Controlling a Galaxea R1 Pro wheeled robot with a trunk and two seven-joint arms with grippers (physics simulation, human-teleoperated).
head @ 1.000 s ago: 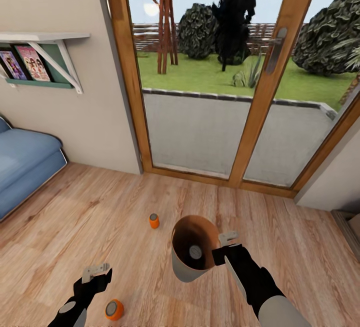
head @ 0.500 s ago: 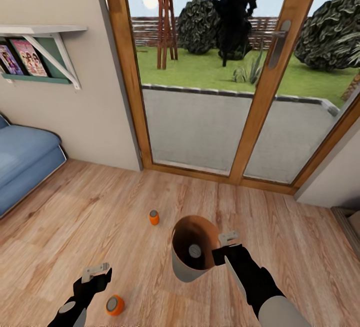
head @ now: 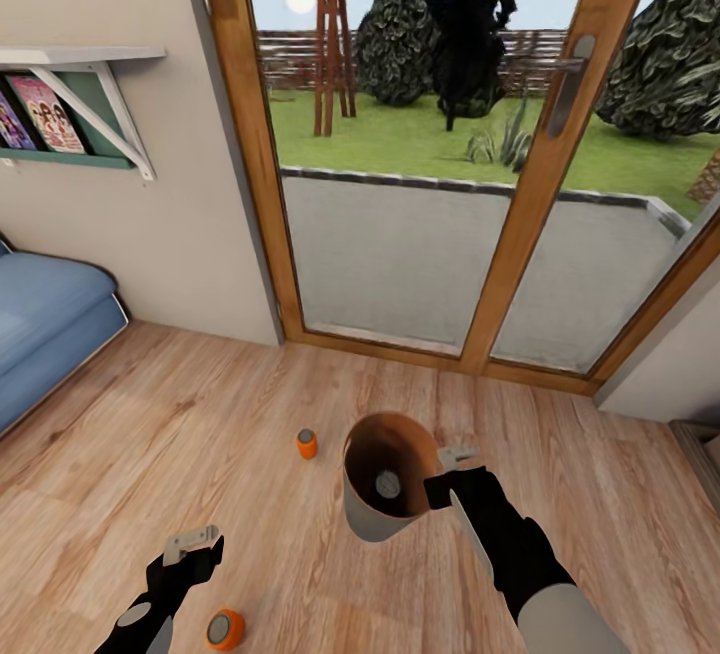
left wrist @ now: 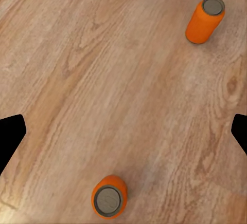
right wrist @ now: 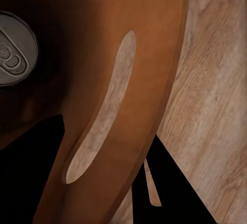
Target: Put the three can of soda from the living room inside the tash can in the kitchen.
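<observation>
Upright orange soda can with silvery top (head: 226,628) stands just right of open left hand (head: 192,540); right hand (head: 447,475) grips pale-grey bin (head: 368,514) rim.

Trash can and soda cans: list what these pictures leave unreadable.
- Can inside the trash can: head view shows its grey top; the bin wall hides its body colour.
- Right gripper: its fingers straddle the bin's rim, so the grip is not plain.
- Near orange can: label too small.
</observation>
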